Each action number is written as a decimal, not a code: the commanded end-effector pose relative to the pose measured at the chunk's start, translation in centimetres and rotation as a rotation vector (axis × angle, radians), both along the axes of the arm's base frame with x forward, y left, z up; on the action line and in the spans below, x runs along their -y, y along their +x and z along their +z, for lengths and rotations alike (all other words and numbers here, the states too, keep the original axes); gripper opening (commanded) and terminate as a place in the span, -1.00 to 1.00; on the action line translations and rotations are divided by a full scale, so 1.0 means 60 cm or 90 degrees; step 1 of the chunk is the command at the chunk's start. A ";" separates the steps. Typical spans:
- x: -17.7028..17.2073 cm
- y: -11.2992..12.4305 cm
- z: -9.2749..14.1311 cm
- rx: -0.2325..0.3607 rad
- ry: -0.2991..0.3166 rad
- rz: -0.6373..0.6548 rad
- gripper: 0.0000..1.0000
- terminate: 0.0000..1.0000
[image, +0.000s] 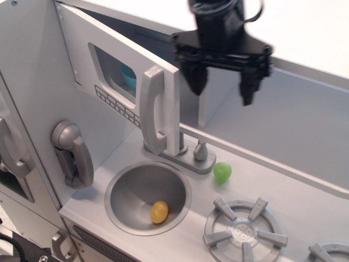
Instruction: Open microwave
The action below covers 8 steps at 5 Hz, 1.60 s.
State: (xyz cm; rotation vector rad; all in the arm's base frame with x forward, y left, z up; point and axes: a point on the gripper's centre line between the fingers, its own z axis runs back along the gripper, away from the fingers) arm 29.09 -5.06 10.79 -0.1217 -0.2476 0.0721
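The microwave [117, 60] is a grey box at the upper left. Its door, with a dark rounded window, a button row [117, 103] and a long grey vertical handle [152, 109], stands swung partly open. A teal object [128, 75] shows through the window. My black gripper [222, 87] hangs open and empty above the counter, just right of the door's free edge and apart from it. One fingertip [197, 83] is near the door edge, the other [247, 93] farther right.
A grey handset [73, 155] hangs on the left wall. A round sink [147, 197] holds a yellow egg-shaped toy [160, 212]. A faucet base [191, 155], a green toy [222, 172] and a burner [244, 229] lie on the counter.
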 end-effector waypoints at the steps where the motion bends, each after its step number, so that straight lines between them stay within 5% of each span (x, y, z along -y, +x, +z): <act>1: -0.063 -0.012 -0.018 0.010 0.055 0.041 1.00 -1.00; 5: -0.185 -0.131 -0.004 -0.017 0.091 0.018 1.00 -1.00; 8: -0.148 -0.111 0.071 0.013 0.018 -0.028 1.00 -1.00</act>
